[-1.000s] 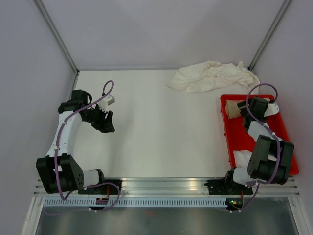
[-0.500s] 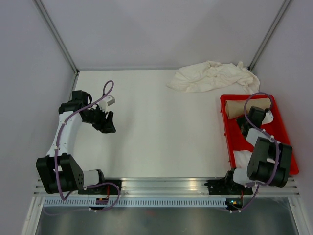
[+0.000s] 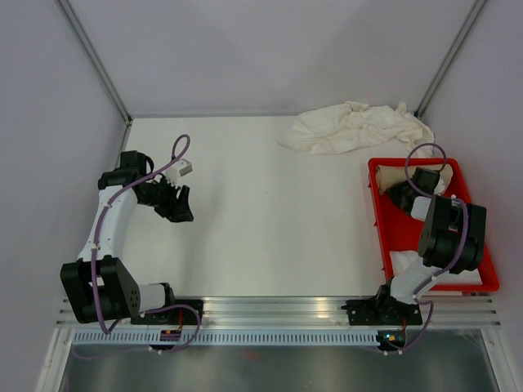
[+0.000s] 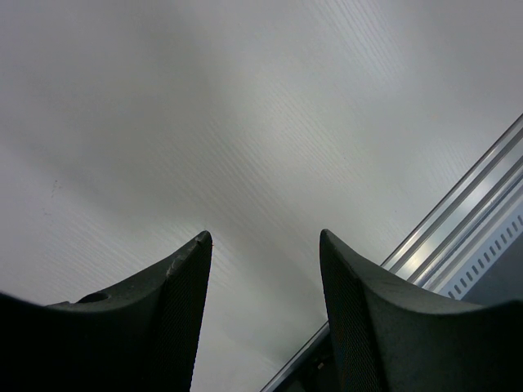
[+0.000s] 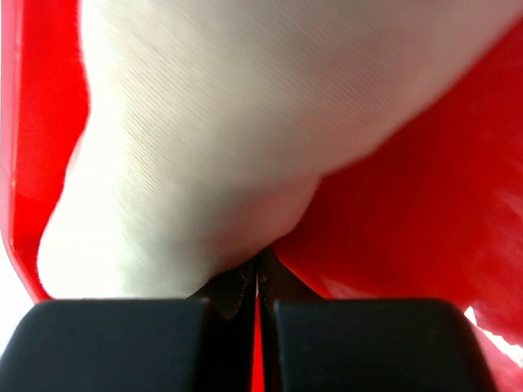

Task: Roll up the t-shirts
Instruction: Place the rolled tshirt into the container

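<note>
the desk [image 3: 270,220] is showing flat off-white, shading to grey with fine diagonal lines in the left wrist view. at the upper right of the top view, the heaped t-shirts [image 3: 355,128] are showing cream-white. the tray [image 3: 382,233] is glowing bright red. at its upper end the rolled t-shirt [image 3: 389,175] is showing tan, and at its lower end the lower t-shirt [image 3: 404,263] is showing white. the left arm [image 3: 106,224] and right arm [image 3: 445,237] are wearing black and white, with purple cables [image 3: 181,147]. the left gripper [image 4: 265,233] and right gripper [image 5: 258,273] are showing matte black jaws. in the right wrist view, the t-shirt fabric [image 5: 204,122] is looking pale cream with a fine ribbed weave.
</note>
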